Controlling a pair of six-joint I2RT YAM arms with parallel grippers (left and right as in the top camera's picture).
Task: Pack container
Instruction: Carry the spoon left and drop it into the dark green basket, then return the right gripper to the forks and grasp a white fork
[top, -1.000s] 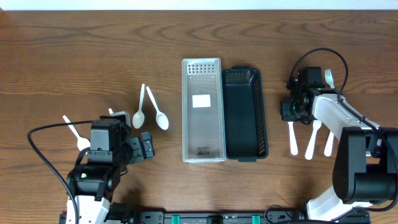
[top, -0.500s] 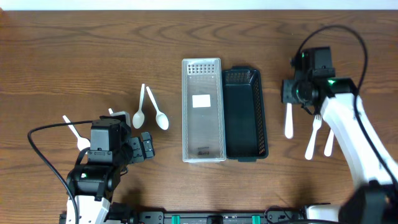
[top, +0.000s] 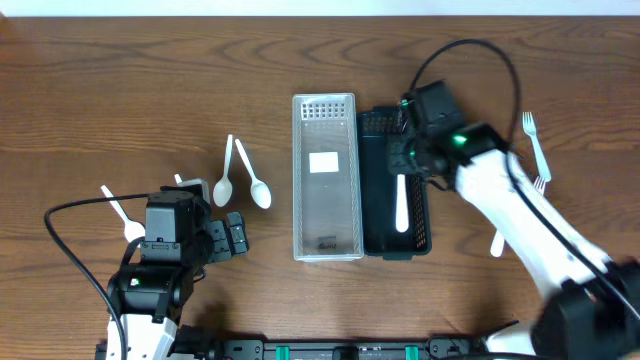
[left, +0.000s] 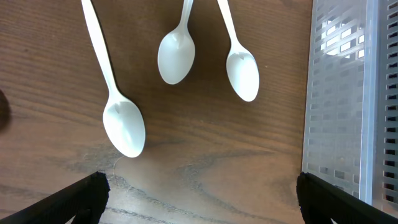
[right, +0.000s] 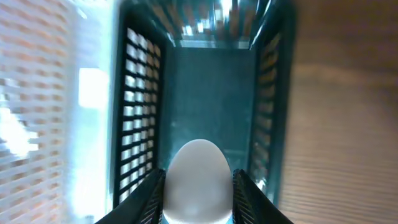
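Note:
A black slotted container lies beside a clear perforated container at mid-table. My right gripper hovers over the black container, shut on a white plastic utensil that hangs lengthwise above its inside. In the right wrist view the utensil's rounded end sits between the jaws of the right gripper, with the black container below. My left gripper stands open over bare wood to the left, with nothing between its fingers.
Four white spoons lie left of the containers; the left wrist view shows three of them ahead of the left gripper, next to the clear container. A white fork and another white utensil lie at the right.
My right arm has swung left from the utensils at the table's right side, carrying the white utensil to above the black container. The left arm has not moved.

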